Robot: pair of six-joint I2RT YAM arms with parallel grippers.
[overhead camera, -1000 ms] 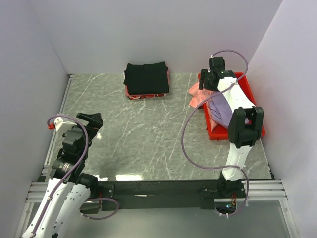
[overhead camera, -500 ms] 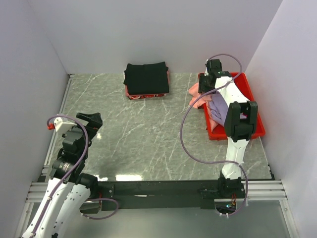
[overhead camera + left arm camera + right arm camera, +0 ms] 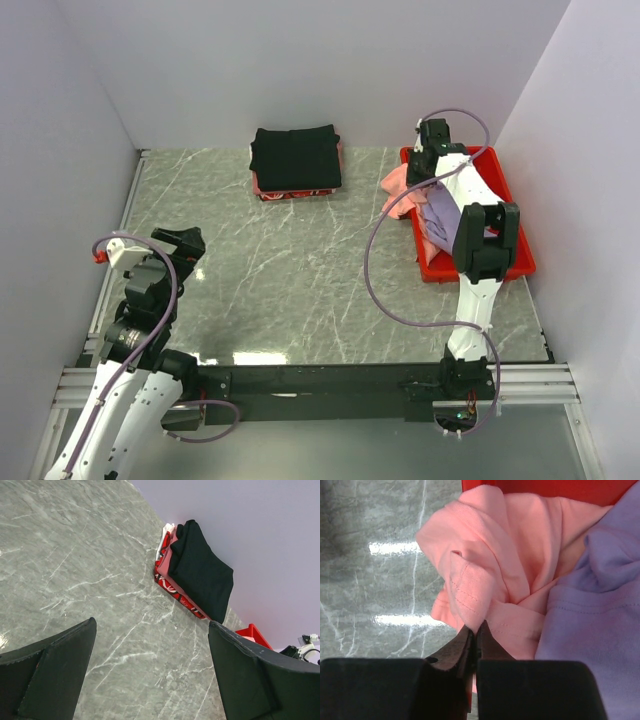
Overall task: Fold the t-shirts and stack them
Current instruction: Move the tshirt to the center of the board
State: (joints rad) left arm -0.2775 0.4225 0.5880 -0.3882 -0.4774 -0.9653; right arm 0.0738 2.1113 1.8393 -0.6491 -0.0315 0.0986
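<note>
One red tray (image 3: 497,170), salmon-pink t-shirt (image 3: 490,580) spilling over rim, lavender t-shirt (image 3: 600,610) inside

Red tray (image 3: 505,185) far right — on grey marbled tabletop (image 3: 290,280).

From above, the right arm (image 3: 468,195) hides most of the lavender t-shirt (image 3: 437,217) in the red tray (image 3: 503,185). In the right wrist view the tray is only a strip at the top edge. There the lavender cloth runs off the right edge, and the salmon-pink t-shirt (image 3: 490,555) disappears behind the closed right gripper (image 3: 475,627). Well left of the tray, only edges show beneath the black t-shirt (image 3: 200,572).
</note>
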